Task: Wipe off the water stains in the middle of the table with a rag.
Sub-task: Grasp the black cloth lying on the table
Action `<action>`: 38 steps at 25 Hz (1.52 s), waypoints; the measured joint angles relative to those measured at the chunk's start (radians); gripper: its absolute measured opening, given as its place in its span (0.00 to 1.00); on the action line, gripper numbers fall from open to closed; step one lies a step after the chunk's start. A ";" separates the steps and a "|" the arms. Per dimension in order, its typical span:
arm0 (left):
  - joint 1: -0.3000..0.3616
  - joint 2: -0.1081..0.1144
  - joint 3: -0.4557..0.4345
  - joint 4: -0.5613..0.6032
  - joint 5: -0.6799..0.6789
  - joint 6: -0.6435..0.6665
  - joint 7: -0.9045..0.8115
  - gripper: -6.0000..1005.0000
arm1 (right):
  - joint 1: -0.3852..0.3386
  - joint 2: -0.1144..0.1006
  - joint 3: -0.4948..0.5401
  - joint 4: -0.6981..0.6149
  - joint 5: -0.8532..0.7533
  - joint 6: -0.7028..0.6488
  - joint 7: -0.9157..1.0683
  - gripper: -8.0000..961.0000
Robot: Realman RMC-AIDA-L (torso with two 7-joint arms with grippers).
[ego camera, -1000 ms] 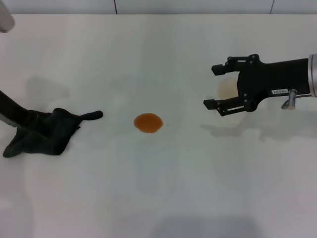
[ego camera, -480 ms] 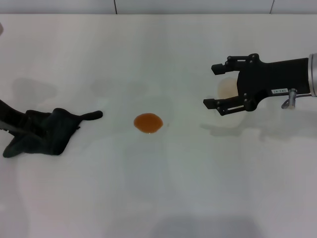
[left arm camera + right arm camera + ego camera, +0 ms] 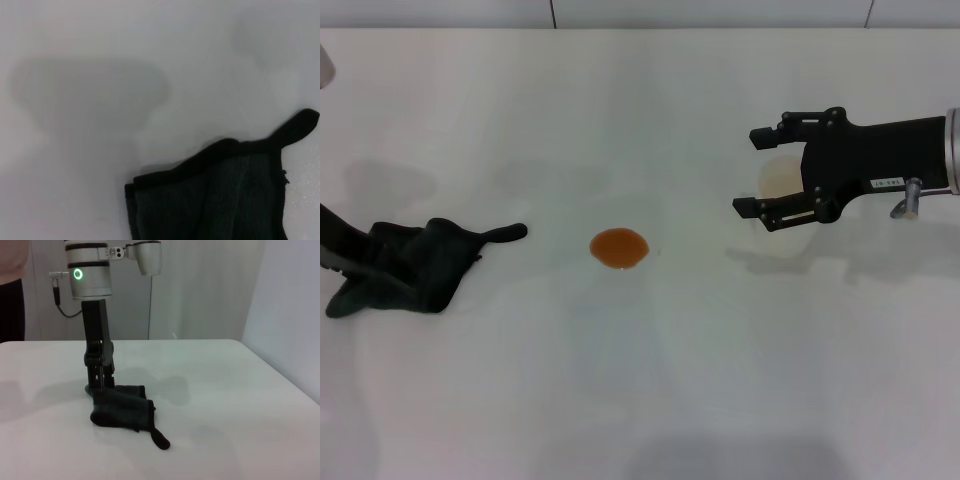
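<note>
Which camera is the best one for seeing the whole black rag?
The head view: the rag lies whole on the table, left of the water stains, with the left gripper on it. The right wrist view shows it whole but farther off. The left wrist view cuts part off.

The left gripper point(image 3: 98, 385) stands at the far left edge of the head view, its arm slanting in from that edge, fingertips down at the table and spread apart. The right gripper point(image 3: 767, 172) reaches in level from the right edge, in the upper right of that frame, its two black fingers point(image 3: 775, 134) spread wide, pointing left.
</note>
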 joint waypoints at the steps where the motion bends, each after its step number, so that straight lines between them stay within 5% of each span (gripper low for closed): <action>1: 0.000 0.000 0.001 0.000 0.000 0.000 0.000 0.84 | 0.000 0.000 0.000 0.000 0.000 0.000 -0.001 0.88; 6: 0.001 0.004 0.002 -0.001 0.001 -0.003 -0.004 0.84 | 0.000 0.000 0.000 0.001 0.000 0.001 -0.001 0.88; 17: 0.000 0.015 0.002 -0.024 0.001 -0.027 -0.045 0.65 | -0.001 0.000 0.001 0.006 0.000 0.002 0.000 0.88; 38: 0.001 0.016 0.045 -0.049 0.001 -0.047 -0.059 0.64 | -0.007 0.000 0.001 0.008 0.007 0.002 -0.002 0.88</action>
